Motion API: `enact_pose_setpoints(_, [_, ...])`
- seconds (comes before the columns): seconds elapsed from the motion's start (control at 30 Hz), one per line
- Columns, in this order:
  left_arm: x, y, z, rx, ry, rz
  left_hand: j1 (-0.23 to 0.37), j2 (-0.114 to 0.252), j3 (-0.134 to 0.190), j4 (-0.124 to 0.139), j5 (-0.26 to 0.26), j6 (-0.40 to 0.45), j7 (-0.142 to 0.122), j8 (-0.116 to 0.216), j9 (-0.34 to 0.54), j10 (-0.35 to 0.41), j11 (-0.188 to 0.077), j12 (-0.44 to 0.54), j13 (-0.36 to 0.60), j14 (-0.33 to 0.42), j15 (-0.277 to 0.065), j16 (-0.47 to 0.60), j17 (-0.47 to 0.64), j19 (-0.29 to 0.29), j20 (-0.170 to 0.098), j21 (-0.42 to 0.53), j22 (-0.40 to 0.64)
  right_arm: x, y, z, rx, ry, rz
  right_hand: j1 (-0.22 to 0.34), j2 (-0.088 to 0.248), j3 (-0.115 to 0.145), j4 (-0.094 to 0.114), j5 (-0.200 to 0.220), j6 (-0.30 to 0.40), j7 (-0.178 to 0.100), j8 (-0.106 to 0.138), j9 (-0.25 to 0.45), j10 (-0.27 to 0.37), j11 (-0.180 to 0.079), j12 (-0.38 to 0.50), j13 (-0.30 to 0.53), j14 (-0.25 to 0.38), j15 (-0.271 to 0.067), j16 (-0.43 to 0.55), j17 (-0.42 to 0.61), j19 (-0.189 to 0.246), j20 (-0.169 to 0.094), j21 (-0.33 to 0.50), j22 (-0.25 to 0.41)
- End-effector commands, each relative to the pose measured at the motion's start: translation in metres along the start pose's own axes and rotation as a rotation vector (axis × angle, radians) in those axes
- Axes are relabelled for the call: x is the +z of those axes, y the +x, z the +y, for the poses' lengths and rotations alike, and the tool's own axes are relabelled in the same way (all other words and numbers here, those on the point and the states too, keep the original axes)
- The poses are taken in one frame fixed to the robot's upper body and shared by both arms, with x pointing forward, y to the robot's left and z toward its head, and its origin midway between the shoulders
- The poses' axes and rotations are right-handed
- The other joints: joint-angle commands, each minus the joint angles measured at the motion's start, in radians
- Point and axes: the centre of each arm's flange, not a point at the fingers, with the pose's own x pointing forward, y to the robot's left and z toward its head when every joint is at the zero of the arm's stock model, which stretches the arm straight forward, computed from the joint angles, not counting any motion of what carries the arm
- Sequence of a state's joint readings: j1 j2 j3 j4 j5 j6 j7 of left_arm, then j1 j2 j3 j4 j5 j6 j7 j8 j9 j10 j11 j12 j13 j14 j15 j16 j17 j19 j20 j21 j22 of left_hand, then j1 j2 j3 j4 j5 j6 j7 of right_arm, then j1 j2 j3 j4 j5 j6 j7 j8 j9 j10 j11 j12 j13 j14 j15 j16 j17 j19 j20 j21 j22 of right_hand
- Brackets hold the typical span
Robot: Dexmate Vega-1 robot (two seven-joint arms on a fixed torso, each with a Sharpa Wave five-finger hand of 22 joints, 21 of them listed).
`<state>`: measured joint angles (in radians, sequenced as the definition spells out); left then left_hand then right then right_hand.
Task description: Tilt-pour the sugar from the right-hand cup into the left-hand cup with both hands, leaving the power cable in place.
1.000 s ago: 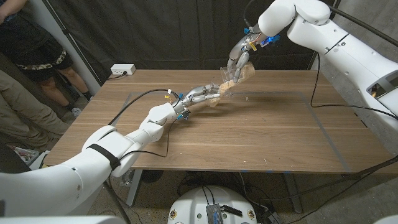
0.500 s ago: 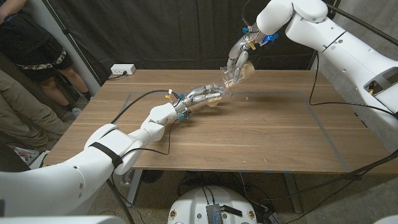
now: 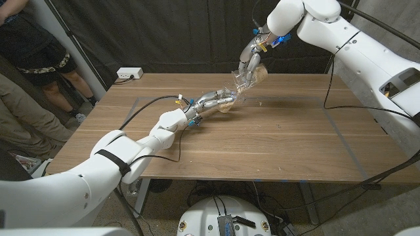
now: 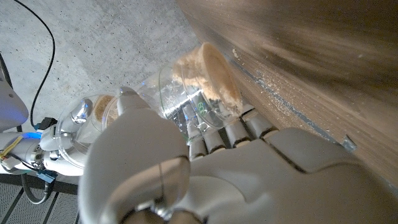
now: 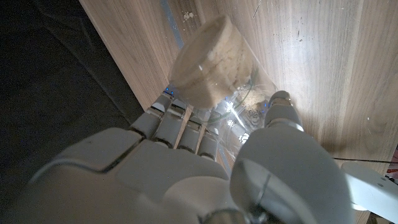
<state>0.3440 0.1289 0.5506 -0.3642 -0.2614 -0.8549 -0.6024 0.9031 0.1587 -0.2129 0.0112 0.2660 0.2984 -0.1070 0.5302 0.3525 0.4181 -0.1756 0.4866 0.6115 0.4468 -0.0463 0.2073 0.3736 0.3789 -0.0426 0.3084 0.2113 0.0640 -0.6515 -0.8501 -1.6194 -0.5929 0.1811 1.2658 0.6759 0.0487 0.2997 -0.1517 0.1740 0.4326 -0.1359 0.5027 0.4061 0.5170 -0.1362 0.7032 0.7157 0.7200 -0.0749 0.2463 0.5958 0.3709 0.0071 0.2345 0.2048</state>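
Note:
Near the table's middle back, my left hand point(image 3: 211, 99) grips a clear cup point(image 3: 227, 105) holding pale brown sugar. The left wrist view has that hand point(image 4: 205, 174) wrapped around the same cup point(image 4: 200, 79), sugar packed at its far end. Just above and behind it, my right hand point(image 3: 252, 60) holds a second clear cup point(image 3: 247, 78) tilted steeply, mouth down toward the left cup. In the right wrist view the right hand point(image 5: 186, 168) grips this cup point(image 5: 211, 62), which still has sugar in it. A black power cable point(image 3: 367, 111) lies over the table's right side.
A few sugar grains point(image 4: 280, 79) lie scattered on the wood beside the left cup. A white power strip point(image 3: 129, 73) sits at the back left corner. A person point(image 3: 33, 59) stands beyond the table's left edge. A dark curtain hangs behind the table.
My right arm has stayed almost still, keeping its tilted cup over the left cup. The left hand and its cup have stayed where they were.

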Motion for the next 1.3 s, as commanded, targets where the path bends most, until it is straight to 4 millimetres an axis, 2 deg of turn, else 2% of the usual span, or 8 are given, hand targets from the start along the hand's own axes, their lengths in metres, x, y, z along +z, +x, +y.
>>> enact_pose_setpoints(0.03, [0.000,0.006,-0.005,-0.009,-0.019,0.006,0.009,0.002,0.003,0.002,-0.002,0.011,-0.001,0.009,0.003,0.012,-0.001,0.006,0.003,0.011,-0.147,0.002,0.006,0.012,-0.017,0.011,0.002,0.001,0.001,-0.002,0.016,0.002,0.014,0.011,0.015,0.013,0.009,0.006,0.040,-0.027,0.005,0.001,0.034,-0.029,0.001,-0.002,0.010,-0.159,-0.004,0.002,-0.001,-0.006,-0.003,0.002])
enact_pose_setpoints(0.07, [0.001,0.006,-0.005,-0.016,-0.014,0.002,0.009,0.002,0.003,0.002,-0.002,0.011,-0.001,0.009,0.003,0.014,-0.001,0.007,0.003,0.012,-0.147,0.001,0.006,0.012,-0.017,0.011,0.002,0.001,0.000,-0.002,0.016,0.003,0.014,0.009,0.015,0.012,0.010,0.006,0.039,-0.027,0.004,0.001,0.035,-0.034,0.002,-0.002,0.010,-0.158,-0.004,0.002,-0.003,-0.006,-0.003,0.002])
enact_pose_setpoints(0.47, [0.006,0.003,-0.012,-0.043,-0.004,-0.044,0.012,-0.001,0.004,0.003,-0.003,0.014,0.003,0.011,0.001,0.016,-0.002,0.008,0.002,0.014,-0.149,0.001,0.006,0.014,-0.018,0.012,0.002,0.001,-0.003,0.003,0.024,-0.004,0.019,0.009,0.015,0.013,0.010,0.006,0.045,-0.026,0.003,0.000,0.038,-0.027,-0.001,-0.003,0.009,-0.159,-0.006,0.004,-0.006,-0.005,-0.005,0.002])
enact_pose_setpoints(1.3, [0.006,-0.009,-0.014,-0.045,0.016,-0.077,0.010,-0.003,0.005,0.009,-0.006,0.013,0.002,0.013,-0.001,0.017,0.001,0.010,0.000,0.015,-0.148,-0.002,0.008,0.014,-0.021,0.014,0.001,0.014,-0.002,-0.004,0.035,-0.068,0.015,0.006,0.015,0.015,0.010,0.006,0.053,-0.029,0.004,0.001,0.053,-0.033,0.000,-0.006,0.014,-0.159,-0.006,0.007,-0.009,-0.005,-0.006,0.003])
